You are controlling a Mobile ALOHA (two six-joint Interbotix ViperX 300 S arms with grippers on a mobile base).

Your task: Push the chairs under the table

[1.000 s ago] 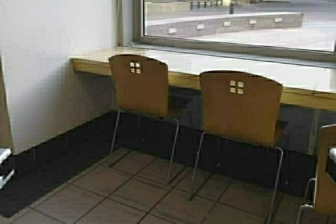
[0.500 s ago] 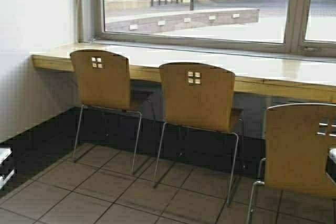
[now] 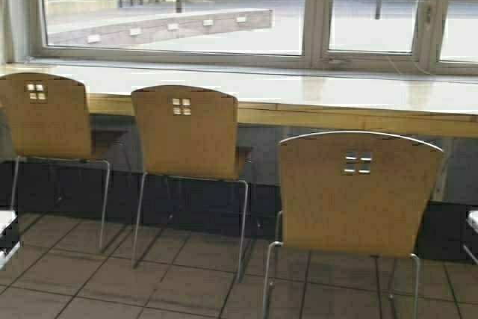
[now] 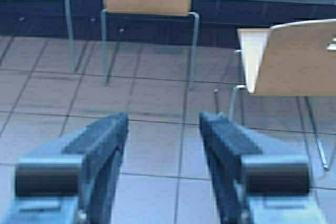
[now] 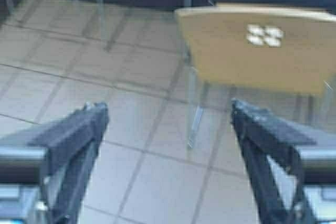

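Both grippers, left gripper (image 4: 163,145) and right gripper (image 5: 168,145), hang spread and empty above the floor tiles (image 3: 187,274); the nearest chair (image 3: 357,192) stands clear of the table (image 3: 299,106), unpushed; two farther chairs (image 3: 187,132) look tucked.

Three chairs stand in a row along the table's (image 3: 351,116) front edge. The left chair (image 3: 46,117) and middle chair (image 3: 187,134) sit close under it. The right chair (image 3: 357,193) stands farther out, on the tiled floor (image 3: 187,289).
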